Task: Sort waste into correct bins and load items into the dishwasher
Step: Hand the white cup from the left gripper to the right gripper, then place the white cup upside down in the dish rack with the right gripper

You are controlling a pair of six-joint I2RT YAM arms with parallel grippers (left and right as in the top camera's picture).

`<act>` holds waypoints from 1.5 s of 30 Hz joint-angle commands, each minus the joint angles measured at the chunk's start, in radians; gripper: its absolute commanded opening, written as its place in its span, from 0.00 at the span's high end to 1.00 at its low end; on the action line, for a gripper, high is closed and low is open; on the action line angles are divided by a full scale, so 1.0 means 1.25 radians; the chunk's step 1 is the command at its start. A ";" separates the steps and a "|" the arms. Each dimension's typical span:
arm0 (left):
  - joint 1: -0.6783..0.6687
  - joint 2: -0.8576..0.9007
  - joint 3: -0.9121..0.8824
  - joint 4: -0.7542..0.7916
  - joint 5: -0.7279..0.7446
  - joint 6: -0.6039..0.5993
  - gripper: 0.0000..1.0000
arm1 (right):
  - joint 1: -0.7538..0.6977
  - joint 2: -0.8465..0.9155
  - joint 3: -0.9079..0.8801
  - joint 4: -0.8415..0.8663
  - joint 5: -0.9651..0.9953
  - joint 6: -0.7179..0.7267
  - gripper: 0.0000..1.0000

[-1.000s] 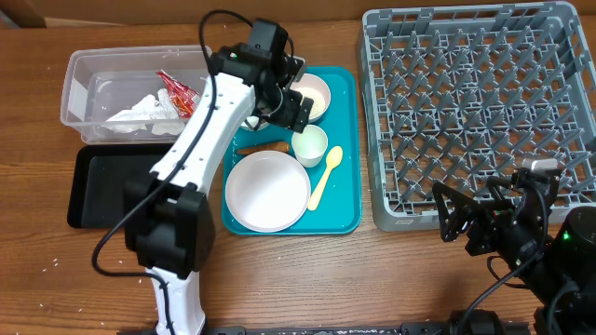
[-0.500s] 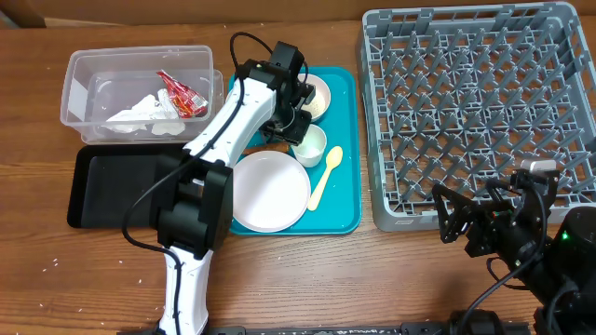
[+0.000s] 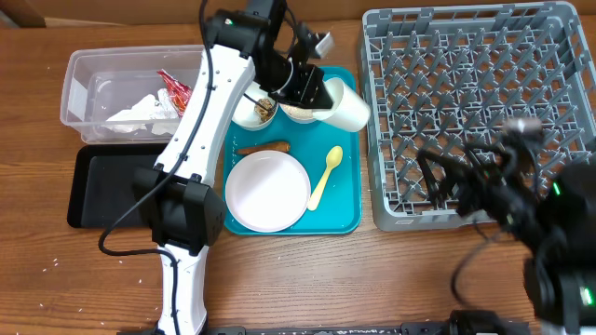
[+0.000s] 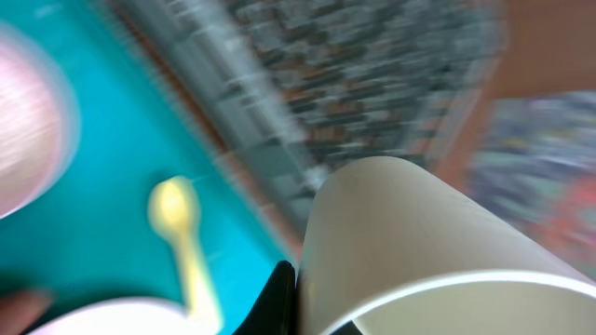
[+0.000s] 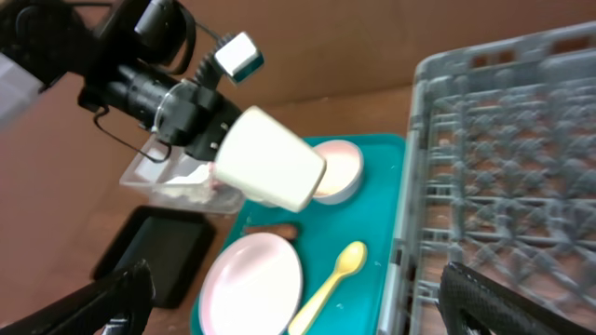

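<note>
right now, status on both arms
left jaws shut on white cup, held over teal tray. right jaws open by dish rack. nothing between cup and rack.

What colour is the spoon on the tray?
Pale yellow. The spoon lies on the teal tray, clearest in the overhead view.

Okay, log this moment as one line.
left end effector: gripping small white cup over teal rectangular tray | right end effector: open

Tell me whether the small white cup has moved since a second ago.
Yes. The small white cup, gripped by the left end effector, has left its spot beside the spoon on the teal tray and shifted toward the dish rack.
</note>
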 commanded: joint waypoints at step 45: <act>-0.017 -0.010 0.024 -0.018 0.555 0.010 0.80 | -0.183 0.449 -0.013 0.697 -0.698 0.142 0.54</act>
